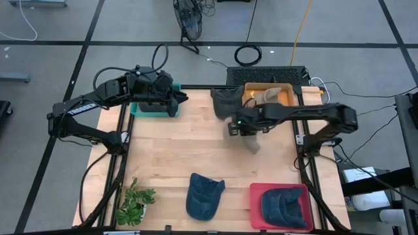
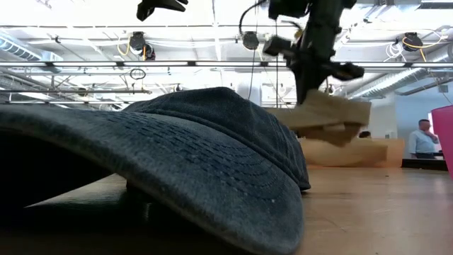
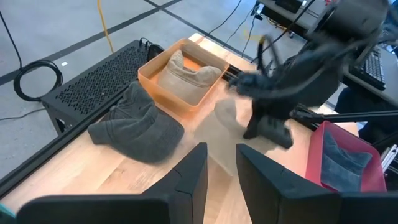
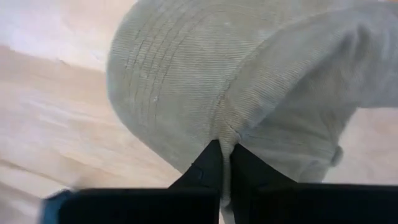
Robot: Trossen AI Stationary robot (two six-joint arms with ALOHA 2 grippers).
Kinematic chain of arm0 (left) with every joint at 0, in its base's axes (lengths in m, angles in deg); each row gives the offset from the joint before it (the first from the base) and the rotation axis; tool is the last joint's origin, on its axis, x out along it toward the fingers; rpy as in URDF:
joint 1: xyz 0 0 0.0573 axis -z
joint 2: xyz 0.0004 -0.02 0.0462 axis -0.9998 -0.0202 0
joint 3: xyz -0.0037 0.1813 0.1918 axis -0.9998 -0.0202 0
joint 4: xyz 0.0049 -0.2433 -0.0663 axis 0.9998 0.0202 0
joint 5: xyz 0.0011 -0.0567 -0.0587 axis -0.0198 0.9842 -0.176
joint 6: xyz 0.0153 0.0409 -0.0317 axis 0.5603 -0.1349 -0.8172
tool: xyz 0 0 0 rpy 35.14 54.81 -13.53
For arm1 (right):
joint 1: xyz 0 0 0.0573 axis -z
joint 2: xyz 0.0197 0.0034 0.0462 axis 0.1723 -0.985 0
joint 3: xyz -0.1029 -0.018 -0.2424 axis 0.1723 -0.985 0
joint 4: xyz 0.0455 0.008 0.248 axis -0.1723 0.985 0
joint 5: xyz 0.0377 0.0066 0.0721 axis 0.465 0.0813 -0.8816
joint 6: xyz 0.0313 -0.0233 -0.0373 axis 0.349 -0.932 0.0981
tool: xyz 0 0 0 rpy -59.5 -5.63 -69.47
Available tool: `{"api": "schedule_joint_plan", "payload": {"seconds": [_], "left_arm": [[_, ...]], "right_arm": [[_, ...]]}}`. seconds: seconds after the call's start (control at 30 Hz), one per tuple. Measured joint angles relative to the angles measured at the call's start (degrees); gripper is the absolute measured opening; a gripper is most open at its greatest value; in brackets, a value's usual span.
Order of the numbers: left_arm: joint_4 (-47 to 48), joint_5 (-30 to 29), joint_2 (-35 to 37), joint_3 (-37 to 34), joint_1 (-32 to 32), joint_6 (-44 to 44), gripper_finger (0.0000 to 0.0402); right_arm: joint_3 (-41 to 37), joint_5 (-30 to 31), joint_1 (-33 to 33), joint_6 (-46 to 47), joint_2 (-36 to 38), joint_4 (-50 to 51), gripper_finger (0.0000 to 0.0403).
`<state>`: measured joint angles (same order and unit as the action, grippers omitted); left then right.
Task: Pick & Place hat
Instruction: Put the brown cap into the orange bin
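My right gripper [image 1: 243,128] is shut on a beige corduroy hat [image 2: 322,117], which hangs above the middle of the table. A dark grey hat [image 1: 225,101] lies on the table's far side next to an orange bin [image 1: 287,98], which holds another beige hat [image 1: 266,95]. A blue hat [image 1: 204,196] lies on its brim near the front edge and fills the foreground of the low view. My left gripper [image 3: 221,168] stands open with nothing between its fingers, above a teal bin [image 1: 151,109] at the far left. My right gripper pinches a raised fold of the beige hat's cloth [image 4: 225,134] between its two shut fingers, where the stitched brim meets the crown. The fingers come from above, slanting down. The hat hangs below them, clear of the table [image 2: 368,205].
A red bin [image 1: 256,207] at the near right holds another blue hat [image 1: 284,207]. A small green plant [image 1: 134,202] stands at the near left corner. Bare wood lies between the far hats and the near ones. A person [image 2: 422,138] stands in the room behind.
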<state>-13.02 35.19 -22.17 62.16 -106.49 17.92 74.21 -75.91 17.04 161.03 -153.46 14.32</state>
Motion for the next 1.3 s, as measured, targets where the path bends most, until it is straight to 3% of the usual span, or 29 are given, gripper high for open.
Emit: {"api": "schedule_joint_plan", "payload": {"seconds": [0.27,0.4,0.6,0.93,1.3], "left_arm": [[-0.6,-0.3,-0.3,0.0,0.0,-0.6,0.0093],[-0.5,-0.5,-0.7,0.0,0.0,-2.1,0.0093],[-0.6,-1.4,-0.6,0.0,0.0,-5.4,0.0093],[-0.6,-1.5,-0.6,0.0,0.0,-7.2,0.0093],[1.0,-1.4,-0.6,0.0,0.5,-9.9,0.0093]], "right_arm": [[0.0,8.3,1.5,-12.6,9.9,-12.7,0.0],[0.1,11.7,5.6,-19.1,12.1,-11.3,0.0],[0.1,9.0,14.7,-33.0,12.1,-11.0,0.0],[-0.8,8.2,25.4,-48.5,9.9,-8.1,0.0],[-11.7,3.4,31.8,-49.7,10.0,-15.9,0.0]]}}
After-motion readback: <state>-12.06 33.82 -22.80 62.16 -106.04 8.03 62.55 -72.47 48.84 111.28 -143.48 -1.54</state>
